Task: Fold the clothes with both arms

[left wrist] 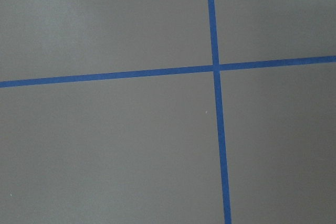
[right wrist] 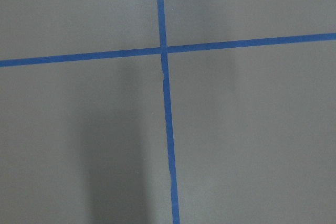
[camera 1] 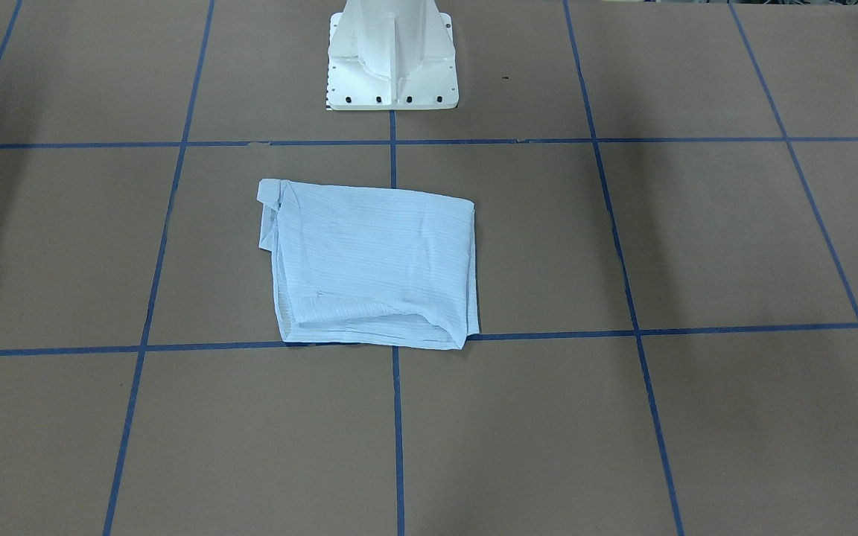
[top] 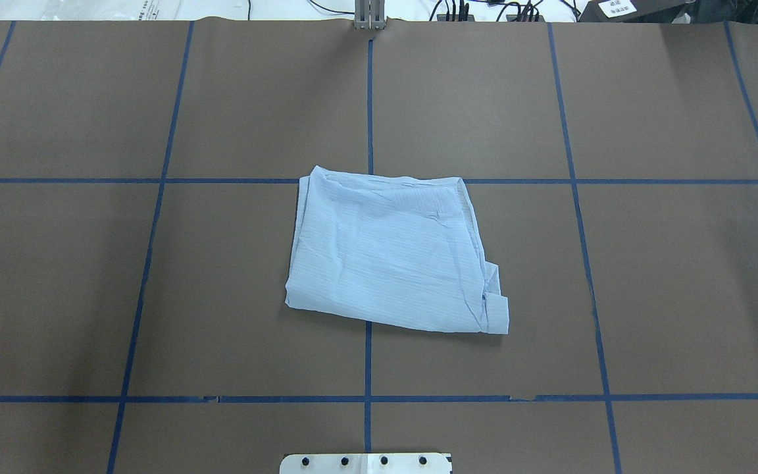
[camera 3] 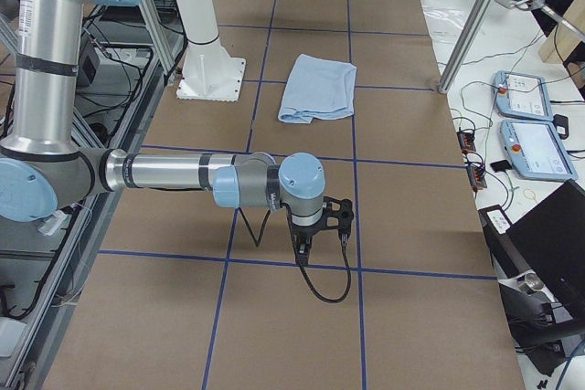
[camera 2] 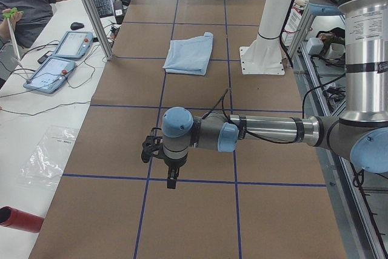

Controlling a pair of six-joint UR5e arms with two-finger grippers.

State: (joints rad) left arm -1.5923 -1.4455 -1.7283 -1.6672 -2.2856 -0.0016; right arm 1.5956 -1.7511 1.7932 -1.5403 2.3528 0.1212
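Shirt [top: 392,257]: pale blue with fine stripes, folded to a rough rectangle and lying flat at mid-table. Its edge away from the robot rests on a blue tape line [top: 368,362]. At the corner toward the robot's right a small flap sticks out; we cannot tell whether it is cuff or collar. Buttons and label are too small to make out.

From the left gripper [camera 2: 172,180] the shirt lies well apart, far along the table [camera 1: 697,238] toward its middle. From the right gripper [camera 3: 302,253] it is equally far off, inward toward the table's middle. The white pedestal [camera 1: 392,67] stands near the shirt, on its robot side.

We see bare brown surface on all sides of the shirt, and the same between it and each claw. The left arm [camera 2: 267,130] stretches out level over the table with its claw pointing down close to a tape line. The right arm [camera 3: 164,173] is posed likewise at the other end, with a black cable looping under its wrist.

Claw state: we cannot tell for either one. Each shows only in its side view, small and dark. The wrist views give only table surface and a tape crossing. Both arms fall outside the overhead and front views.

Beyond the table edge sit two pendants [camera 2: 60,56], and a person [camera 2: 27,4] is seated, partly cut off. A red cylinder [camera 2: 18,219] is cropped at the frame edge.
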